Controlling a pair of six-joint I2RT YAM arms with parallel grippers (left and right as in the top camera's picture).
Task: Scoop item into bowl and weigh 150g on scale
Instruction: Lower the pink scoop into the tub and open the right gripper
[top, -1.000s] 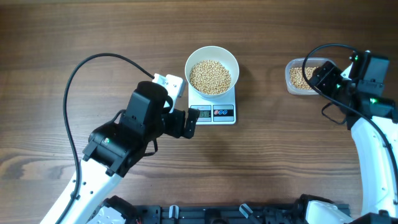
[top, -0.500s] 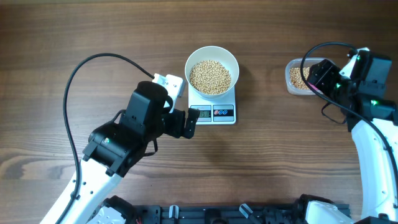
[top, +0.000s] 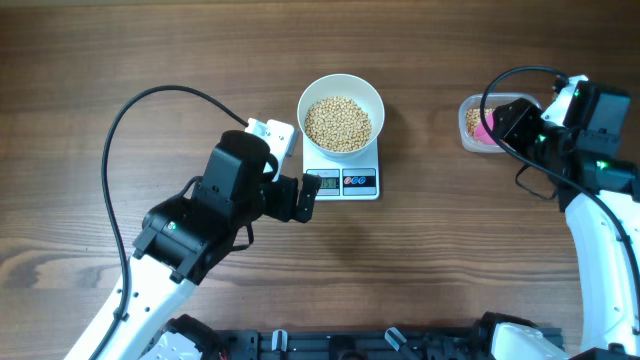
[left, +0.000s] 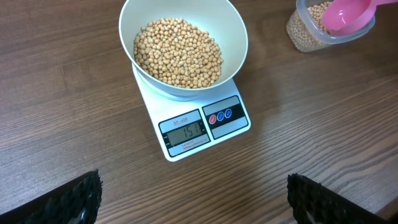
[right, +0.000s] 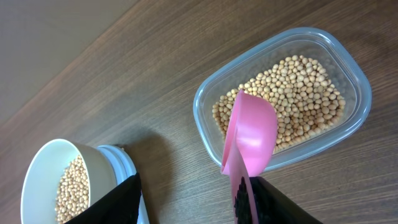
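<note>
The left claw (left: 194, 200) is spread as wide as it goes and holds nothing; both fingertips hang apart over the bare table (left: 74, 93). Just ahead of it, in line with the gap, sits the scale (left: 205, 124), its display facing the claw and seeming to read 151. The white bowl (left: 235, 34) stands on the scale's far half, holding a mound of tan beans (left: 177, 53).

The right claw (right: 186, 202) is also spread. The handle of a pink scoop (right: 250, 140) lies against one finger while the other finger stands well apart, so nothing is pinched. The scoop's cup reaches ahead of the claw, over the near rim of a clear plastic tub (right: 356, 118) – the tub is partly filled with beans. Bowl and scale lie off to the claw's side, well apart.
</note>
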